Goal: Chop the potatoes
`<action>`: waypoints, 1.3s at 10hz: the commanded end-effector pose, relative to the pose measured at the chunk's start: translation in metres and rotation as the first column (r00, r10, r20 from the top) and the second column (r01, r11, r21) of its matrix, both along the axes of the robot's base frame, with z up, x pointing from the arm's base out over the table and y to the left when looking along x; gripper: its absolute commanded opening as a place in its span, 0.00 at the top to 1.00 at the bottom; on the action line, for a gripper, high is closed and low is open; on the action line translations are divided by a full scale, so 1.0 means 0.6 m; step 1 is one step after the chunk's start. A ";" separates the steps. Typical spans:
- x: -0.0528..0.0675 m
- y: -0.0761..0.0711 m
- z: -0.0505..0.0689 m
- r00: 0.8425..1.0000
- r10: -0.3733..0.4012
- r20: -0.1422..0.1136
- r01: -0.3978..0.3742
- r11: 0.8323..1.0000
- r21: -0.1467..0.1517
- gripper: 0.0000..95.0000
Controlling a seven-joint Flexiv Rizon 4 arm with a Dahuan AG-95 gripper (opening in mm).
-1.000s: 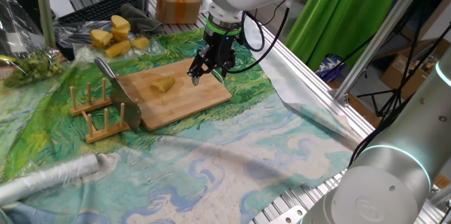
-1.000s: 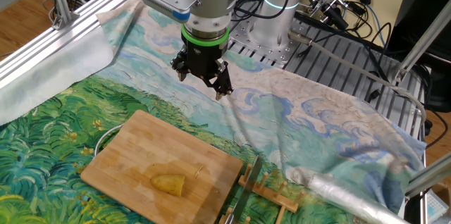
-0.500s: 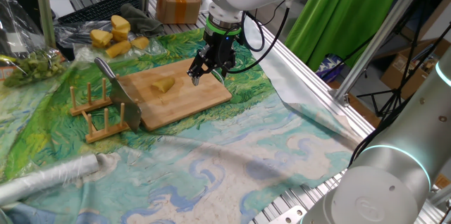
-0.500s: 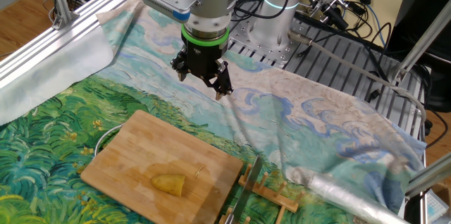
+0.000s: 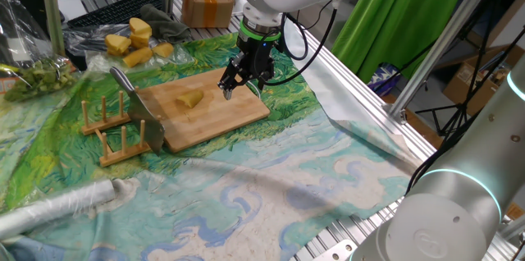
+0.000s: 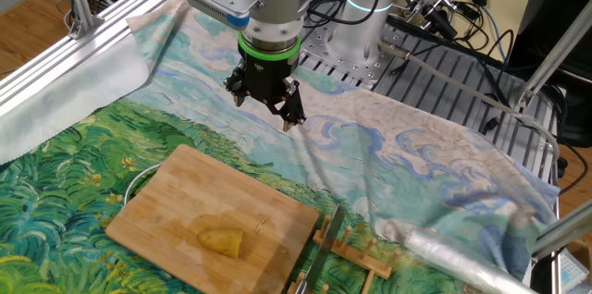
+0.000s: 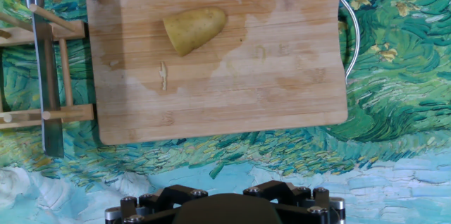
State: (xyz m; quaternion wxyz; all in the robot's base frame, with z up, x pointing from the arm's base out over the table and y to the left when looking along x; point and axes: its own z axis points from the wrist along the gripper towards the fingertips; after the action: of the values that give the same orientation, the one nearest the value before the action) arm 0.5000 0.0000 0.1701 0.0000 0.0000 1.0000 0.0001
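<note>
The claw (image 5: pixel 243 85) hangs pointing straight down with its fingers (image 6: pixel 292 115) spread as wide as they go. It pinches nothing and touches nothing: there is clear air between its tips and the painted cloth (image 6: pixel 388 165) that covers the surface. In the other fixed view it hovers over the cloth just beyond the far edge of the wooden cutting board (image 6: pixel 176 215); in the hand view only the dark base of the claw shows along the bottom edge, with the board above it in the picture.

The potato (image 7: pixel 195 29), a single pale-yellow chunk with one flat cut face, lies on the board toward its left-centre in the hand view, well apart from the claw. A knife (image 7: pixel 44 69) rests blade-up across a wooden rack (image 5: pixel 115 134) just beside the board's left edge. A small sliver (image 7: pixel 163 75) lies on the board near the potato.

Compared with the earlier frames, nothing differs: the claw has kept the same spot and the same wide spread, and the potato, board and knife lie exactly as they did.
</note>
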 end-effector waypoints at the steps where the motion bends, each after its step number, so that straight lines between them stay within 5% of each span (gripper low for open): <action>1: 0.000 0.000 0.000 0.993 -0.118 0.008 0.117 0.991 0.059 1.00; 13: 0.008 0.025 -0.013 0.994 -0.112 0.006 0.112 0.992 0.059 1.00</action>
State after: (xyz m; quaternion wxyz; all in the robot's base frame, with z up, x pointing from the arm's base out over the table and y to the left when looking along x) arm 0.5043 0.0158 0.1620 0.0053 0.0559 0.9980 0.0287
